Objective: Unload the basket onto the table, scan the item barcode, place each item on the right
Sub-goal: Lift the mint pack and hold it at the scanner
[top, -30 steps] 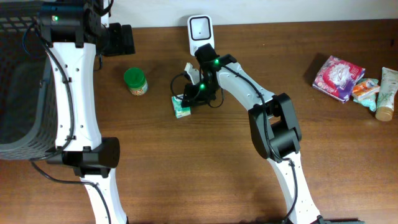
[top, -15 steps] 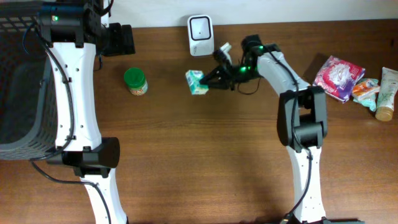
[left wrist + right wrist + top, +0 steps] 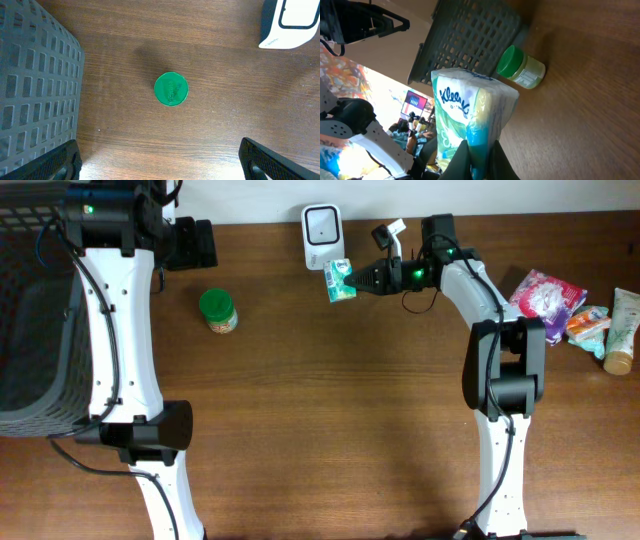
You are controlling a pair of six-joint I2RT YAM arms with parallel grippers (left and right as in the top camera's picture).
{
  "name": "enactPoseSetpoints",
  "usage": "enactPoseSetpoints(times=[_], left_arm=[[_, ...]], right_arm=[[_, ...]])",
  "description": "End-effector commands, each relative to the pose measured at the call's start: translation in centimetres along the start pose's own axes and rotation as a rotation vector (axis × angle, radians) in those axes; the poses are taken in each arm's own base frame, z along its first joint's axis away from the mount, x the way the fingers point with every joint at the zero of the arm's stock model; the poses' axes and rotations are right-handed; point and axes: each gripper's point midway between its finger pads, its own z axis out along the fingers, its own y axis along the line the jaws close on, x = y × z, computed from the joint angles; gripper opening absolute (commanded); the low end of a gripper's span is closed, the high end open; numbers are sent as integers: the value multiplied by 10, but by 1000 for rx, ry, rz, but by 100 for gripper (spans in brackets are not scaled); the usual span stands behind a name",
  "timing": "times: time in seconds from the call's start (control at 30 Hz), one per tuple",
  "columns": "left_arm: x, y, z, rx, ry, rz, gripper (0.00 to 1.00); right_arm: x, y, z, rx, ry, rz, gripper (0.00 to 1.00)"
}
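Beside the dark grey plastic mesh basket (image 3: 25, 310), the left gripper (image 3: 157, 150) is hovering with fingers spread wide and empty over the green-lidded round jar (image 3: 171, 89). Just beside the white boxy barcode scanner (image 3: 322, 225), the right gripper (image 3: 362, 280) is clenching the green-and-white soft tissue pack (image 3: 340, 280), holding it clear of the brown wooden table (image 3: 330, 410)

Grips a Kleenex tissue pack (image 3: 470, 112) by its near end in the pincer (image 3: 479, 160), dark fingers pressed tight on the pale wrapper. Holds it up close to the lens, blue lettering facing the camera. Looks past it to a green-lidded jar (image 3: 522, 69) farther off on the brown wooden worktop (image 3: 590, 100), and to a dark mesh basket (image 3: 470, 35) farther still, left of the jar.
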Motion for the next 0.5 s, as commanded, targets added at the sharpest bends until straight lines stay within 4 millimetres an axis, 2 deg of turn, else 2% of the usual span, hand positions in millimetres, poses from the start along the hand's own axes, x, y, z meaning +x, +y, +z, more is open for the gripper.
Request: enactPoseSetpoints(times=[0.0,0.1,0.23,0.3,0.47], left_arm=[[-3,4,-8,-7,-22,-2,99],[-3,4,-8,-7,-22,-2,99],[-3,4,-8,-7,-22,-2,99],[-3,4,-8,-7,-22,-2,99],[-3,4,-8,-7,-22,-2,99]], right_arm=[[-19,55,14,-46,22,-99,4],[-21,89,29,-67,49,-144,4],[-27,131,29,-73,51,-215,4],[-30,139,28,-72,48,-252,4],[-30,138,28,-68,48,-257,4]])
